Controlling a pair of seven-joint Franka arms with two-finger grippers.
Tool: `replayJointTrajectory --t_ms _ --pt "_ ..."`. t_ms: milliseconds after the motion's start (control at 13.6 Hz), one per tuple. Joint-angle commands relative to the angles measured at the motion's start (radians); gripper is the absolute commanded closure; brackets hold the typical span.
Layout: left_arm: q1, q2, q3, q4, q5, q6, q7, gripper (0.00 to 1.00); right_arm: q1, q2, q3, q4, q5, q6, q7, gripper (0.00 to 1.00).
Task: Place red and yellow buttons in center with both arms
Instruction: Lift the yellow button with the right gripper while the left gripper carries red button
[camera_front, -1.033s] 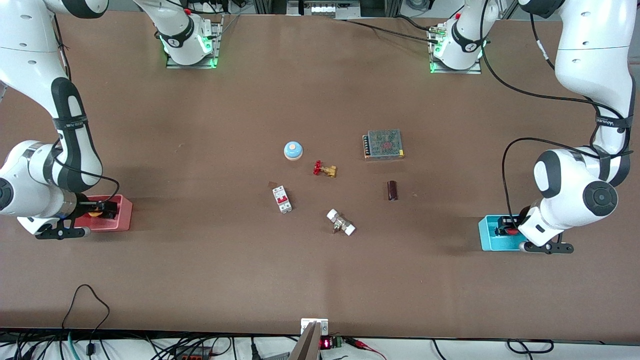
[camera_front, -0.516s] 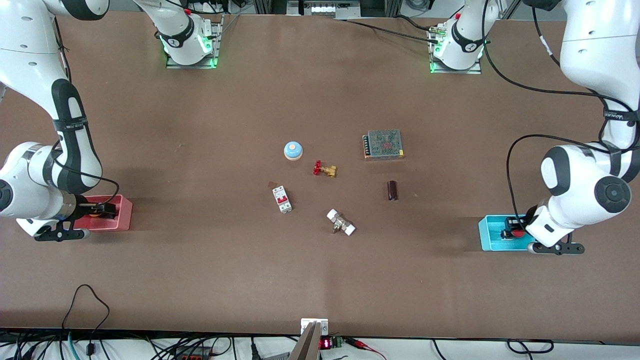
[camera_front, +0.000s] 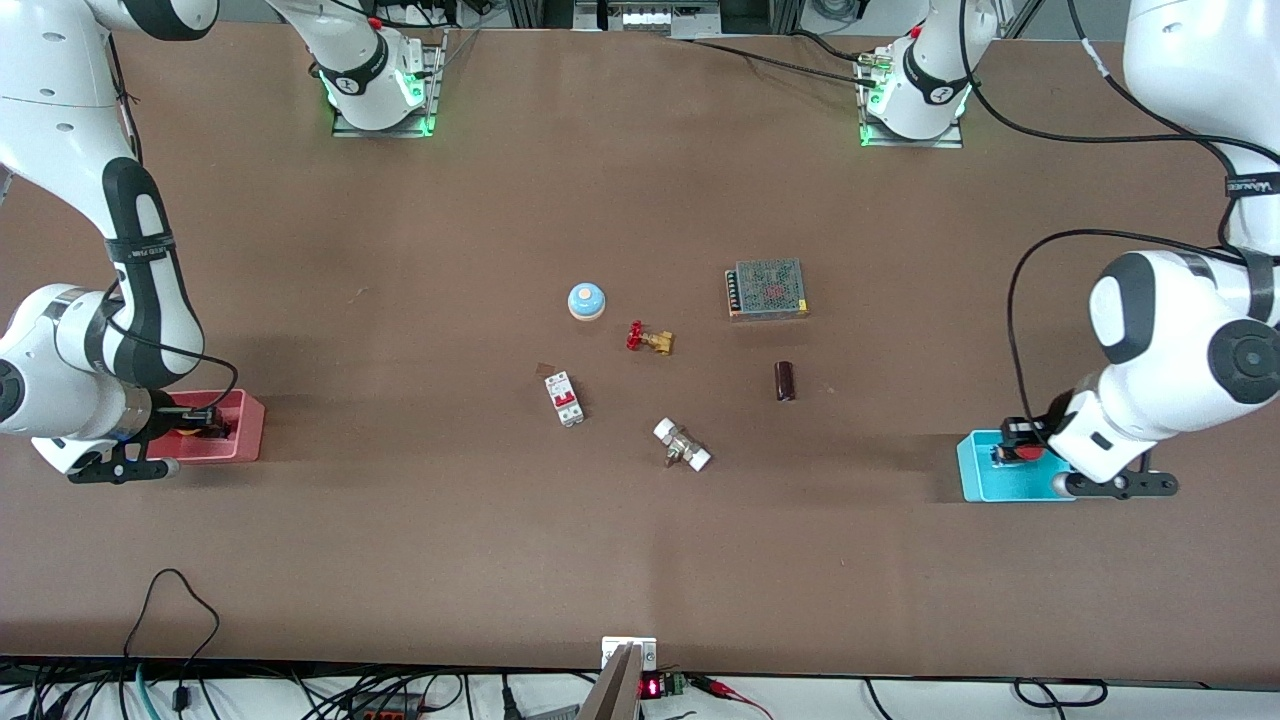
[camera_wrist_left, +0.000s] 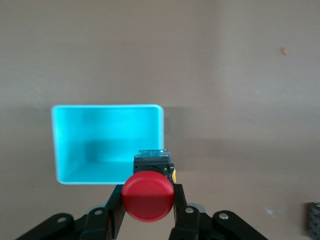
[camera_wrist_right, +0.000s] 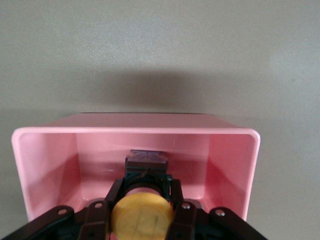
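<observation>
My left gripper (camera_front: 1018, 438) is shut on the red button (camera_front: 1027, 453) and holds it up over the cyan tray (camera_front: 975, 478). In the left wrist view the red cap (camera_wrist_left: 148, 196) sits between the fingers (camera_wrist_left: 116, 200), with the empty cyan tray (camera_wrist_left: 107, 108) below. My right gripper (camera_front: 203, 418) is down inside the pink tray (camera_front: 245, 442), shut on the yellow button (camera_front: 185, 432). In the right wrist view the yellow cap (camera_wrist_right: 142, 218) sits between the fingers (camera_wrist_right: 177, 200), within the pink tray's walls (camera_wrist_right: 135, 131).
Around the table's middle lie a light-blue dome (camera_front: 587, 300), a red-handled brass valve (camera_front: 650, 339), a white and red breaker (camera_front: 565, 398), a white-ended fitting (camera_front: 682, 445), a dark cylinder (camera_front: 785, 381) and a metal power supply (camera_front: 767, 288).
My left gripper has risen out of the cyan tray with the red button. My right gripper has stayed almost still in the pink tray.
</observation>
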Motion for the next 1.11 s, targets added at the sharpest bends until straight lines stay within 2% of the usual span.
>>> replayJointTrajectory --t_ms 0,221,443,664,811,1033 --pt "-0.064 -0.015 -0.005 -0.008 -0.012 -0.026 -0.118 0.71 -0.013 -0.022 0.009 0.03 0.018 -0.045 -0.05 0.59" --pt "-0.15 0.008 -0.006 -0.014 -0.015 -0.015 -0.232 0.71 -0.009 -0.146 0.009 0.048 0.018 -0.227 -0.053 0.59" --pt "-0.231 0.056 -0.006 -0.031 -0.016 0.072 -0.365 0.71 0.019 -0.246 0.014 0.048 0.025 -0.375 -0.04 0.59" --pt "-0.287 0.1 -0.006 -0.064 -0.016 0.16 -0.433 0.71 0.088 -0.263 0.021 0.041 0.082 -0.379 -0.026 0.59" --pt "-0.301 0.113 -0.008 -0.096 -0.016 0.207 -0.445 0.71 0.169 -0.248 0.023 0.004 0.119 -0.364 0.099 0.59" --pt "-0.304 0.123 -0.015 -0.106 -0.024 0.223 -0.445 0.69 0.302 -0.236 0.021 -0.036 0.117 -0.311 0.3 0.59"
